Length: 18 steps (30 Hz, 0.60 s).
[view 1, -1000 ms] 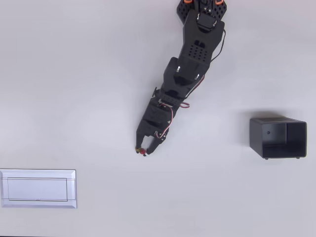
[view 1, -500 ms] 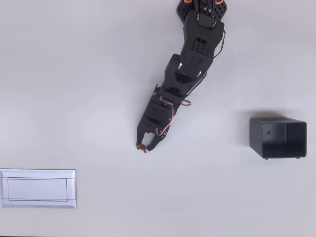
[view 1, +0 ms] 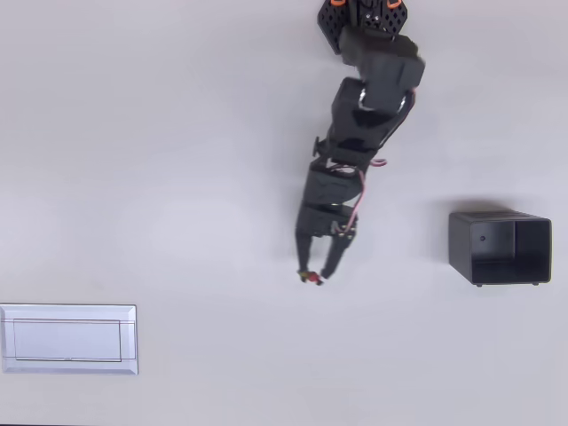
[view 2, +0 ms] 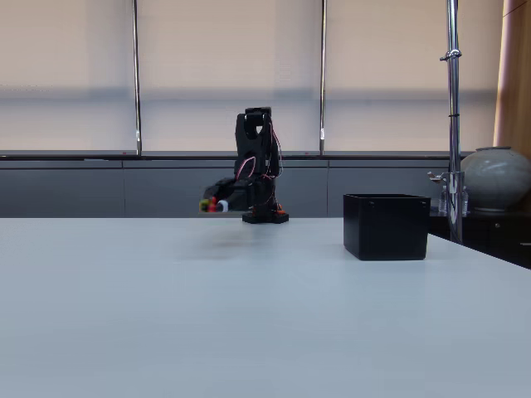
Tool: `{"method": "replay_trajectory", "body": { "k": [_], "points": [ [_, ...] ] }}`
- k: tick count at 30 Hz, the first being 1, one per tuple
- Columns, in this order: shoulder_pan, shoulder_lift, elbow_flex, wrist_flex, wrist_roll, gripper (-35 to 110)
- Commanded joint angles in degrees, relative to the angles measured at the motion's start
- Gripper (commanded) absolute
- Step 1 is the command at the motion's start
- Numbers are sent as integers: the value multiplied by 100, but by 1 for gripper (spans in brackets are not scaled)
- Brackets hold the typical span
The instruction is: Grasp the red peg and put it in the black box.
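The red peg (view 1: 312, 279) is only a speck at the gripper (view 1: 314, 277) tips — the grip itself too small to judge.

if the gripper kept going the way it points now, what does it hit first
Probably nothing: in the overhead view the gripper, holding the red peg, points down the picture over bare table, with the black box off to the right.

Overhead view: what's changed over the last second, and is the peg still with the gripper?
The arm swung right toward the black box, carrying the gripper from left of centre to nearer the middle. The red peg stays pinched at its tip; the fixed view shows it held above the table. The box and the white tray have not moved.
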Motion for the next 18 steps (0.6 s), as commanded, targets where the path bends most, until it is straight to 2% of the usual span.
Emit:
{"method": "replay_trajectory", "body": {
  "k": [1, 10, 18],
  "points": [
    [-439, -1222, -18, 246, -70, 0],
    [-1811, -2285, -79, 1512, -53, 0],
    [-2839, -2320, -185, 1521, 167, 0]
  ]
}}
